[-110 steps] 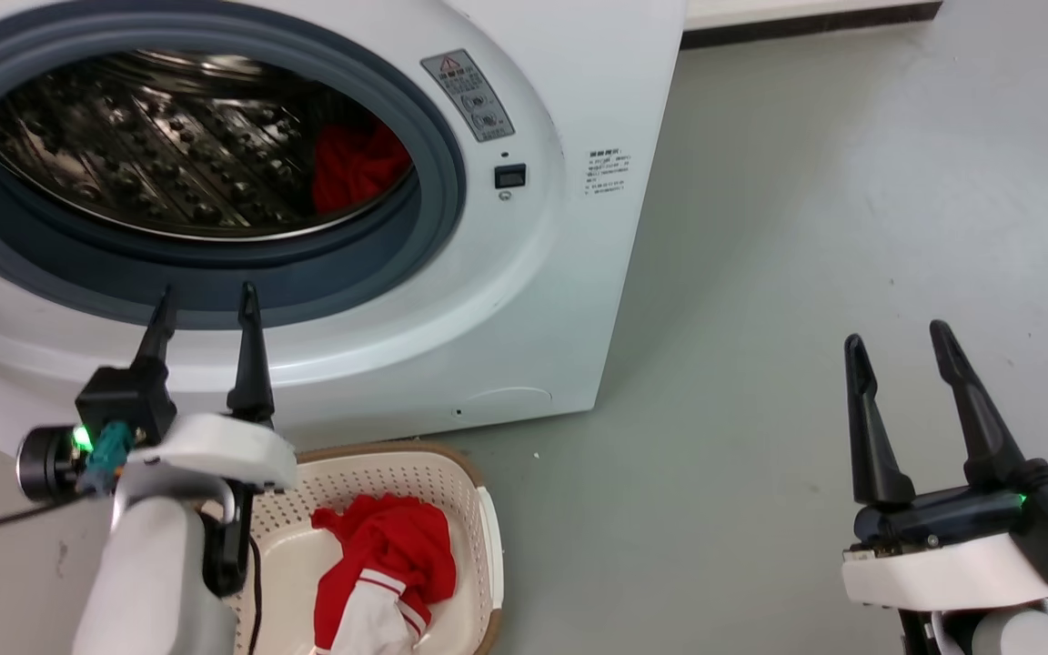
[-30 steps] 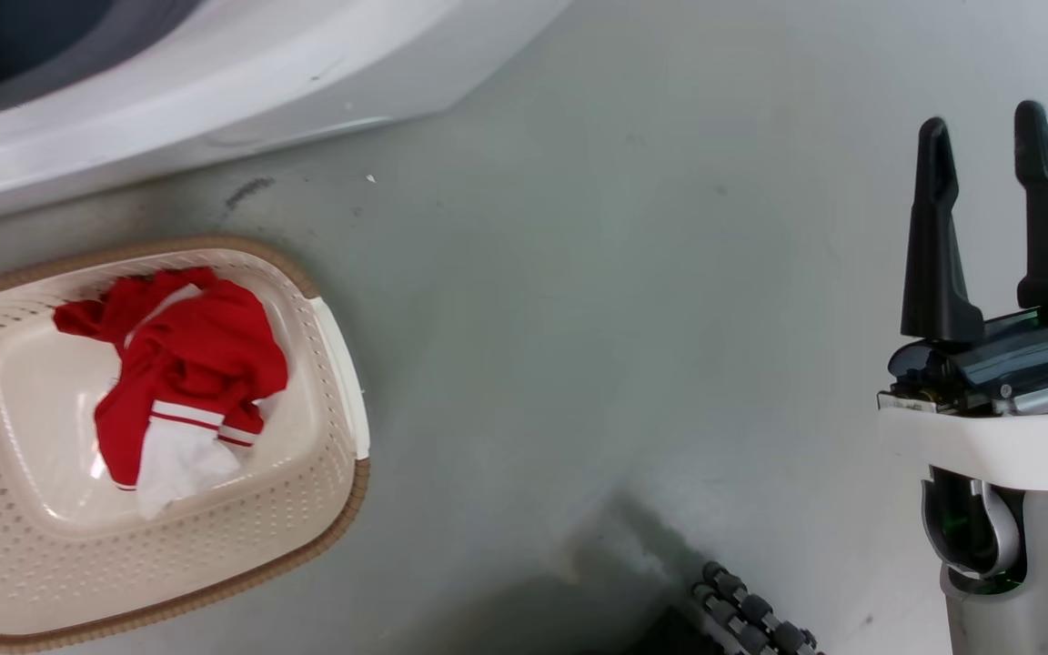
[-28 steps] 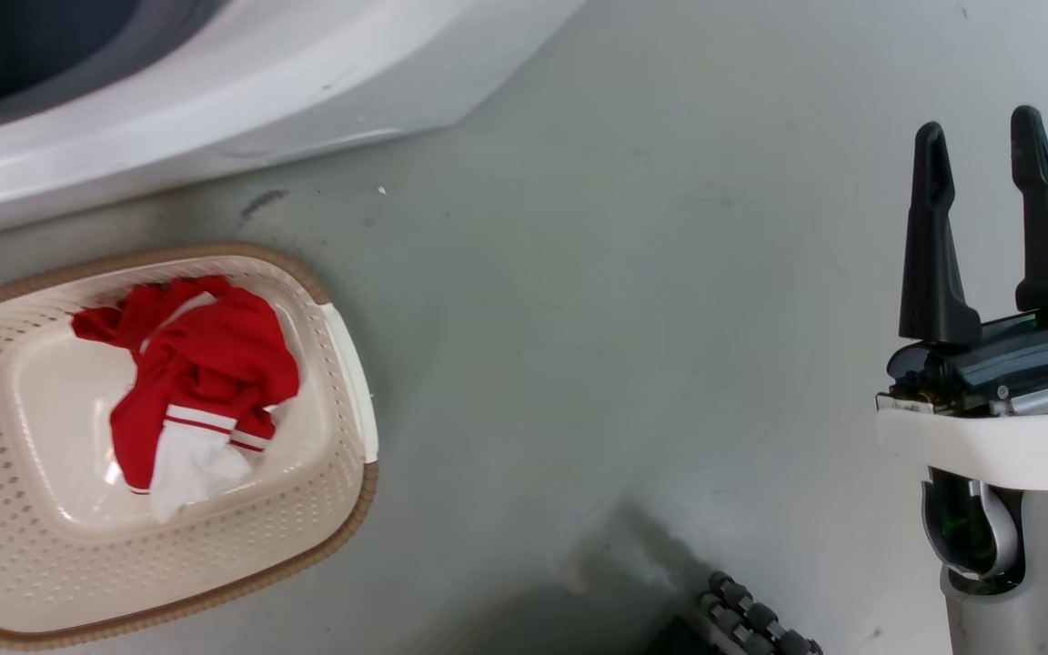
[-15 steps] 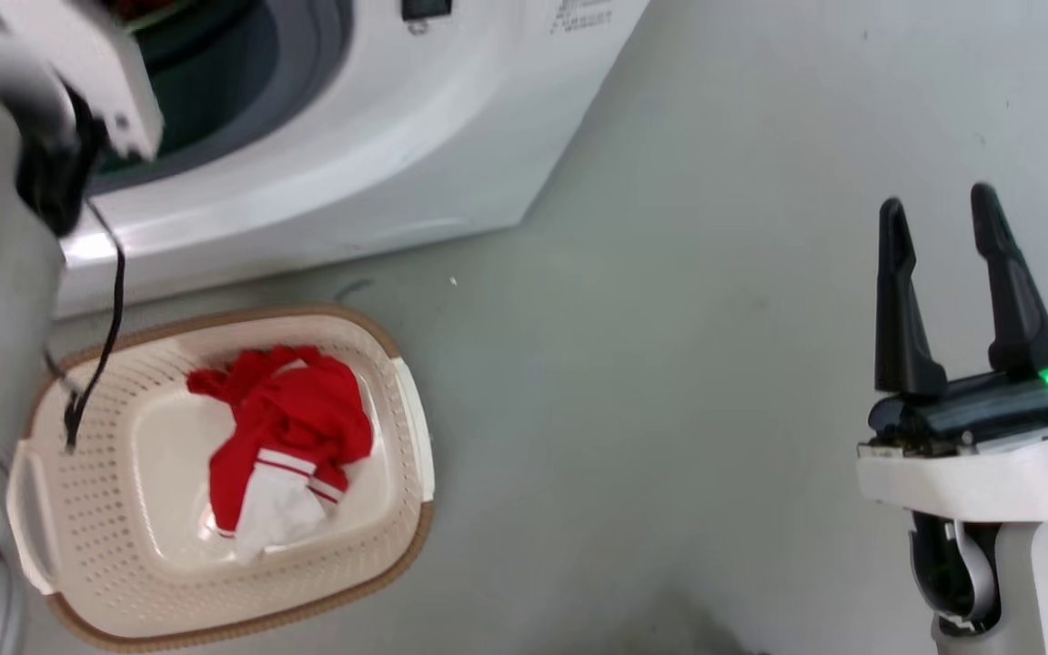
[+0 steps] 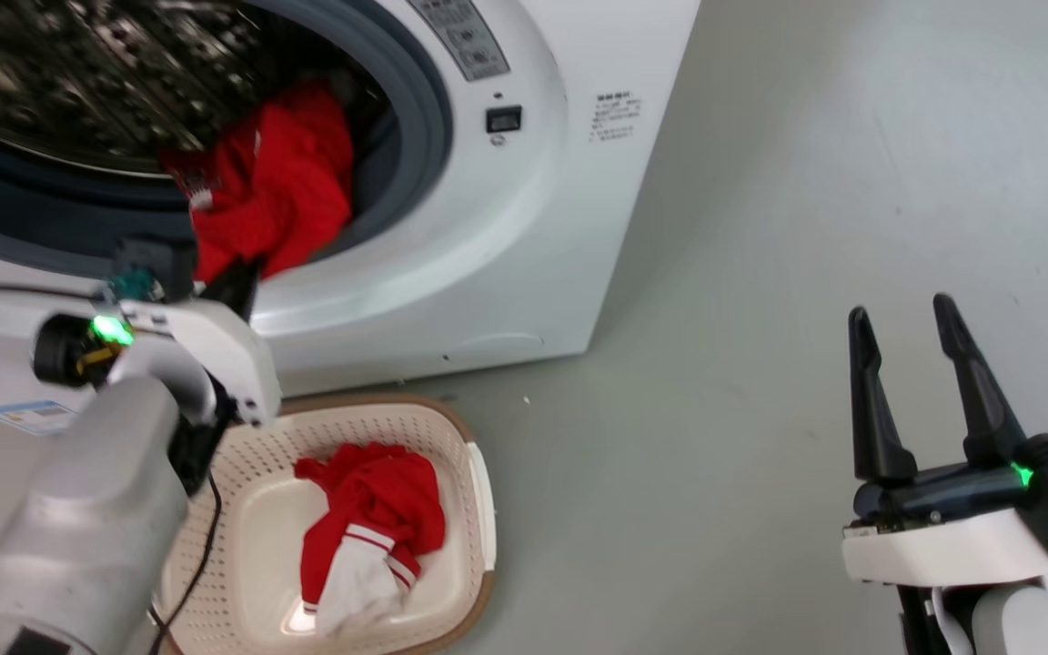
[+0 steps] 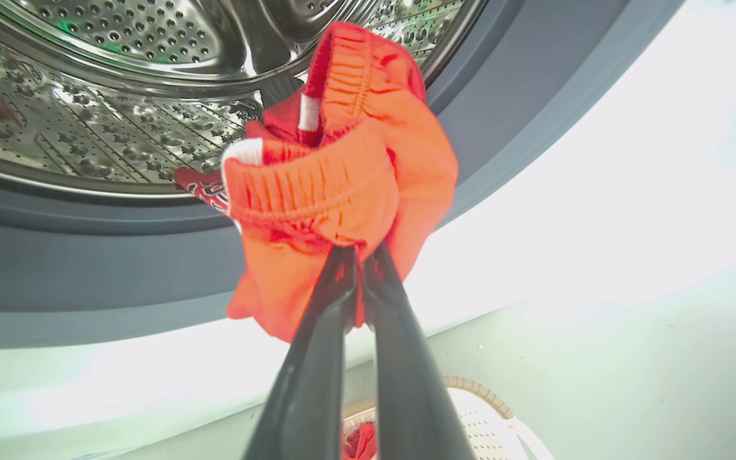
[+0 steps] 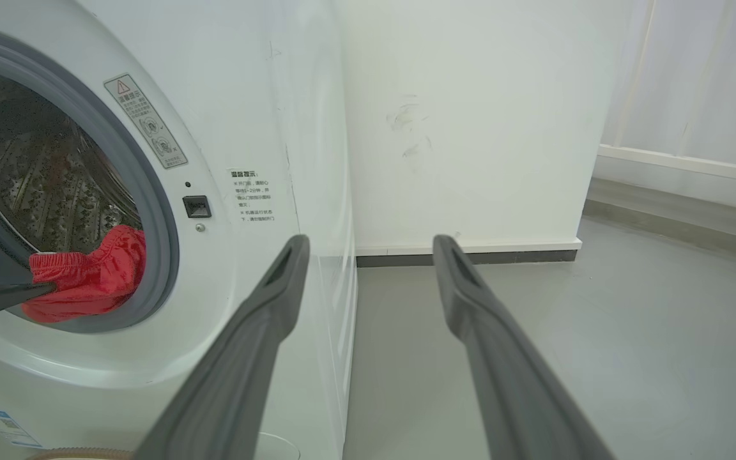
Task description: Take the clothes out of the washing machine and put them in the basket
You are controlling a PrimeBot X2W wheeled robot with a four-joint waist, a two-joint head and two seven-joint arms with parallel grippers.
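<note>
**Laundry transfer: one piece binned, one in the grip**

1. Large white front-loading washing machine point(image 5: 533, 227), porthole open, perforated steel drum point(image 6: 119, 128). What shows of the drum around the held piece is bare metal. The rest I cannot see.
2. Crumpled red garment point(image 6: 342, 185) with an elastic waistband, at the porthole mouth over the grey gasket point(image 6: 87, 275). My left gripper point(image 6: 360, 252) has it, fingers pinched tight on a fold.
3. Small cream perforated plastic basket point(image 5: 451, 423), brown-rimmed, on the grey floor point(image 5: 760, 273) just before the machine and below the left gripper. Contents: one red-and-white garment point(image 5: 369, 528).
4. Right gripper point(image 5: 899, 309), fingers spread, holding nothing, well off to the side over the floor.

Progress, as I judge it: one piece delivered, one pulled out but not yet dropped. Left to do: lower it over the basket, release, then check the drum.
</note>
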